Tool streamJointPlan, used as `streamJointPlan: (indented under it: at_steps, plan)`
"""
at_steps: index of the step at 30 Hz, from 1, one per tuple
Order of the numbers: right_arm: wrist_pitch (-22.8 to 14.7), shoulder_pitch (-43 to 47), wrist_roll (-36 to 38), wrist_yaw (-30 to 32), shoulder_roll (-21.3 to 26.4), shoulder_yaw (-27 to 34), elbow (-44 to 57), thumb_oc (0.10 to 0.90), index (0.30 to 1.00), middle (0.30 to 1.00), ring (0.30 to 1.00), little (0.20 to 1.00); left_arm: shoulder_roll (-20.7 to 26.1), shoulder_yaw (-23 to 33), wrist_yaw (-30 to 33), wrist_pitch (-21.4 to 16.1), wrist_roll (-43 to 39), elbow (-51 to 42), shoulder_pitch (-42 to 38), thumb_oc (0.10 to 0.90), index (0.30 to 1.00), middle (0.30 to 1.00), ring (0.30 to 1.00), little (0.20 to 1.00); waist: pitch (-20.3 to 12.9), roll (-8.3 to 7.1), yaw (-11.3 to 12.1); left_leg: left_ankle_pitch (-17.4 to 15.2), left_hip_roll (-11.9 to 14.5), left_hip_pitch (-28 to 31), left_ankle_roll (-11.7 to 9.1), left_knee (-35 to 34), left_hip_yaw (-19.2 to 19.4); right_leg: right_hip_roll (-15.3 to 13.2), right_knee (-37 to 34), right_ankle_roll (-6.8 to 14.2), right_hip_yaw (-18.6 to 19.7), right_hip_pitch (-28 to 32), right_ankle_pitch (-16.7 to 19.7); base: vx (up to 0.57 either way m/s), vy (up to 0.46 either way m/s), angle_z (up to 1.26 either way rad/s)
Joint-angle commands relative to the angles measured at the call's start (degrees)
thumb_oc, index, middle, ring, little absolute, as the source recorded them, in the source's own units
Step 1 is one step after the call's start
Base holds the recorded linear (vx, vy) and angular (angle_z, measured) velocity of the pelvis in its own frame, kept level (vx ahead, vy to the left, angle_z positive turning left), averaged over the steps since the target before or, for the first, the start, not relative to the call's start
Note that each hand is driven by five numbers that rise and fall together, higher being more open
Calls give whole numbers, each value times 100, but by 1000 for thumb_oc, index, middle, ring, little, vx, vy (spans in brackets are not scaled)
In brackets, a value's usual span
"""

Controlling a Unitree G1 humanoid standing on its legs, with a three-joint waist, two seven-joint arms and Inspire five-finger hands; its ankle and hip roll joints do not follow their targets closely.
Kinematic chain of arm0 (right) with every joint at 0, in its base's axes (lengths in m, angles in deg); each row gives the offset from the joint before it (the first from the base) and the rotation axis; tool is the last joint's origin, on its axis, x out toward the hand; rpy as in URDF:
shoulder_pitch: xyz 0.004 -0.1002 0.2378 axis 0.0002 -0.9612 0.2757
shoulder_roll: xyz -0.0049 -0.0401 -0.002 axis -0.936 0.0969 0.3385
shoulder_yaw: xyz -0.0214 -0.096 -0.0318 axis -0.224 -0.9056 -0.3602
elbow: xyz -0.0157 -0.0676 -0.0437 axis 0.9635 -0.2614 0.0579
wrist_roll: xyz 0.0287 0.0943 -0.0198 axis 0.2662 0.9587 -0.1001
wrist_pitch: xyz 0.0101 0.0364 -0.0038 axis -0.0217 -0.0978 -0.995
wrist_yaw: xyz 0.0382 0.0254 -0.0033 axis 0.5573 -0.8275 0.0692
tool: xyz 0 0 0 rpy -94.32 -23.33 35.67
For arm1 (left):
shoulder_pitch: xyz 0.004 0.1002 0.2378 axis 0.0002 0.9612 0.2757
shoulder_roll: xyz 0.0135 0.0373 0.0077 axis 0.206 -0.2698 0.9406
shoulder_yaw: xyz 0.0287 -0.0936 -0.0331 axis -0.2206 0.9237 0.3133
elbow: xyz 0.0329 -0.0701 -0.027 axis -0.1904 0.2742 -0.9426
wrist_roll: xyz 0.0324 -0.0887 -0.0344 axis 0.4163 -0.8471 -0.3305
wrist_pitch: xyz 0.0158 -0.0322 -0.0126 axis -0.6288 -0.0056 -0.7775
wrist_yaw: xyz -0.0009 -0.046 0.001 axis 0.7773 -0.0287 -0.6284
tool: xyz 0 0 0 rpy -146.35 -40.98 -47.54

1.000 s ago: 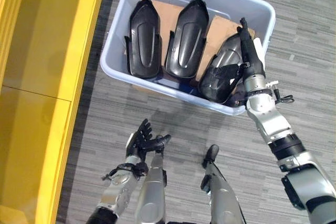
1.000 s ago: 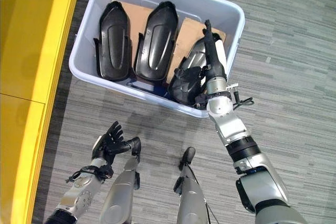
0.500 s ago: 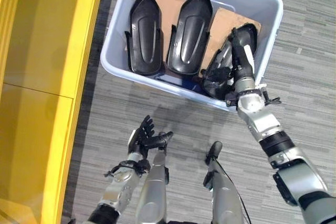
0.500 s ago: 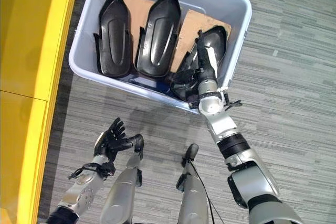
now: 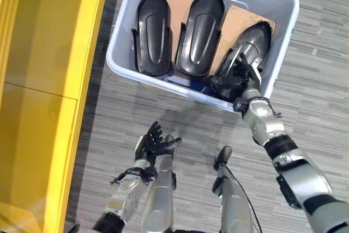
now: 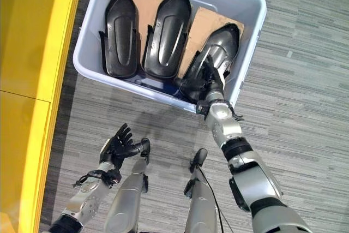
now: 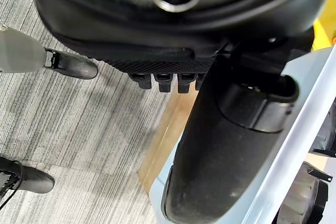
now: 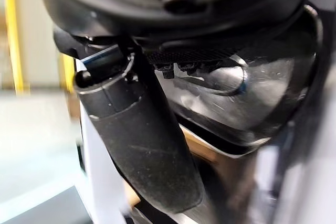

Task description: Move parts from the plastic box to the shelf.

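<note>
A pale plastic box (image 5: 119, 31) stands on the floor ahead, with three long black shell-shaped parts in it. They are the left part (image 5: 151, 34), the middle part (image 5: 200, 31) and the right part (image 5: 252, 39). My right hand (image 5: 241, 77) reaches over the box's near wall, fingers straight, and rests on the near end of the right part. In the right wrist view that glossy part (image 8: 262, 103) lies just past the thumb (image 8: 142, 145). My left hand (image 5: 150, 143) hangs open and empty low over the floor, short of the box.
The yellow shelf (image 5: 43, 53) runs along the left side, close to the box's left wall. Brown cardboard (image 5: 235, 17) lies under the parts. Grey striped carpet (image 5: 316, 91) surrounds the box on the right and in front.
My right hand has come down and turned over the right part. The left hand has stayed put. The camera has shifted slightly.
</note>
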Motion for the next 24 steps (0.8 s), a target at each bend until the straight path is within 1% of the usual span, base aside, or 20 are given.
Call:
streamJointPlan:
  at_steps: [1,3,4,6,7,8,9,10,17,24]
  plan:
    - [-243,712,456,-92,252,-66,-369,900,1000,1000,1000,1000,177,-171,-55,-280,-275,-551,60,900,1000,1000,1000,1000,-57,57,192,-774,305,68,-165,436,222,-519,615,150,-92,-144,-365,40,-17,-2]
    - [-154,979,479,-134,421,-54,-761,900,1000,1000,1000,1000,207,-194,-80,-292,-293,-567,53,900,1000,1000,1000,1000,-57,103,248,-774,296,29,-164,433,188,-522,627,152,-112,-168,-375,38,-30,1]
    - [-81,1250,525,-193,617,-20,-1155,900,1000,1000,1000,1000,234,-172,-93,-303,-341,-628,88,900,1000,1000,1000,1000,-57,158,320,-779,287,-23,-165,446,162,-533,639,162,-131,-192,-384,30,-28,7]
    - [-67,1353,553,-213,687,-9,-1268,900,1000,1000,1000,1000,237,-155,-83,-315,-380,-658,109,900,1000,1000,1000,1000,-57,189,343,-778,281,-56,-166,453,145,-537,644,165,-137,-206,-389,24,-15,12]
    - [-28,1493,750,-294,831,76,-1471,900,1000,1000,1000,1000,231,-112,-77,-328,-415,-648,144,900,1000,1000,1000,1000,-57,231,394,-778,263,-67,-166,444,131,-547,656,174,-155,-221,-407,22,-5,12]
    - [-29,1503,755,-304,836,73,-1484,900,1000,1000,1000,1000,229,-113,-76,-328,-416,-648,141,900,1000,1000,1000,1000,-57,233,395,-778,263,-70,-166,444,130,-547,657,174,-156,-224,-408,34,-10,12]
    - [6,1646,917,-403,976,111,-1675,900,1000,1000,1000,1000,256,-87,-92,-321,-407,-638,177,900,1000,1000,1000,1000,-57,268,447,-774,255,-100,-166,448,115,-560,673,184,-173,-250,-419,25,-2,8]
    - [18,1696,930,-419,1030,81,-1727,900,1000,1000,1000,1000,277,-88,-110,-319,-395,-628,192,900,1000,1000,1000,1000,-57,280,465,-772,251,-107,-164,446,112,-560,680,186,-173,-260,-422,32,-3,6]
    - [80,2008,1006,-521,1217,-76,-1936,900,1000,1000,1000,1000,320,-115,-127,-319,-448,-644,175,900,1000,1000,1000,1000,-57,314,527,-778,230,-207,-151,471,79,-561,717,189,-178,-348,-444,20,-2,6]
    - [188,2268,700,-593,1369,-337,-2132,900,1000,1000,1000,1000,332,-120,-122,-335,-491,-667,190,900,1000,1000,1000,1000,-57,305,557,-772,208,-320,-141,478,46,-568,717,199,-182,-423,-438,5,-3,2]
